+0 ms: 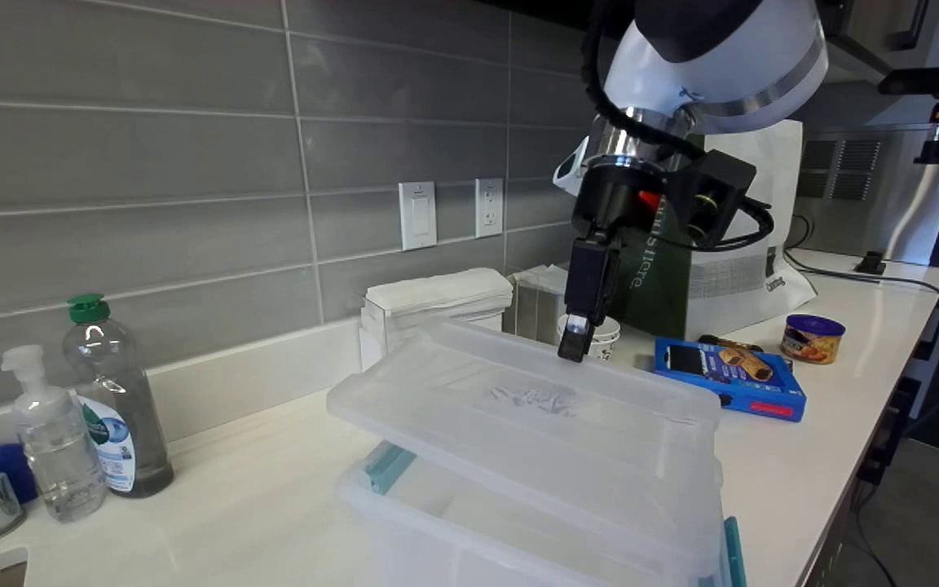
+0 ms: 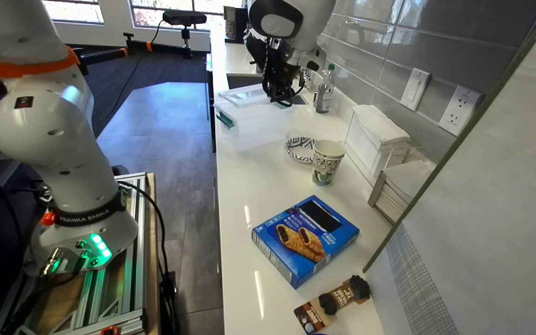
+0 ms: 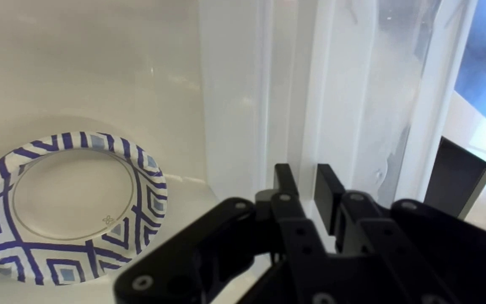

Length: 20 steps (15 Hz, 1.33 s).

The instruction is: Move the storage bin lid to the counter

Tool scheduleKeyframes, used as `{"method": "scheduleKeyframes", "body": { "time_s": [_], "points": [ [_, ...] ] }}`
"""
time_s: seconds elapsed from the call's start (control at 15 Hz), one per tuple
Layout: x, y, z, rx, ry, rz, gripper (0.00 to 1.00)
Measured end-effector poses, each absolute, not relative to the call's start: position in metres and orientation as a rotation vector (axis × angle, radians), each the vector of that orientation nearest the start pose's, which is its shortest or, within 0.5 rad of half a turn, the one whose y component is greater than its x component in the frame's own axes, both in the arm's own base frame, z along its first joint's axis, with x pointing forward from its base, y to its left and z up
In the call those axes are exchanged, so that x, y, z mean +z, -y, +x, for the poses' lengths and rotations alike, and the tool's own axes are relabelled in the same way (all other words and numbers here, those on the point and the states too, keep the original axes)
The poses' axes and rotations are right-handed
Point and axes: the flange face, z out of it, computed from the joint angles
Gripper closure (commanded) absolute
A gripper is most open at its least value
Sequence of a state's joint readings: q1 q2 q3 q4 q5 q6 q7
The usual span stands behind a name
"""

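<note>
Gripper (image 3: 306,179), closest in wrist view, prob clamped on edge of tilted lid (image 1: 518,444) over storage bin (image 1: 429,554), so we'd lift clear 1st w/o tugging, then lower slowly to counter (image 1: 257,481).

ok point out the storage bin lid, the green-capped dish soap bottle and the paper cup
Storage bin lid (image 1: 539,424): in an exterior view, its upper face.
Green-capped dish soap bottle (image 1: 117,401): in an exterior view, its body.
Paper cup (image 2: 326,164): in an exterior view, its printed side.
</note>
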State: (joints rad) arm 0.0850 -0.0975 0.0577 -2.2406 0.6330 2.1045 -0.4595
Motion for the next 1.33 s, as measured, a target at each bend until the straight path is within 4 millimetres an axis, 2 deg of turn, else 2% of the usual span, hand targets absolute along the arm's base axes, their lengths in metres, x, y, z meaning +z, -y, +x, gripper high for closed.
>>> {"method": "scheduleKeyframes", "body": {
  "time_s": [0.33, 0.67, 0.8, 1.0, 1.33],
  "points": [
    [0.430, -0.073, 0.507, -0.045, 0.225, -2.575, 0.95],
    [0.456, -0.022, 0.514, 0.006, 0.055, -2.530, 0.95],
    [0.465, -0.011, 0.517, 0.020, -0.068, -2.498, 0.95],
    [0.470, -0.018, 0.527, 0.032, -0.264, -2.431, 0.95],
    [0.451, -0.060, 0.556, 0.031, -0.554, -2.331, 0.95]
  ]
}}
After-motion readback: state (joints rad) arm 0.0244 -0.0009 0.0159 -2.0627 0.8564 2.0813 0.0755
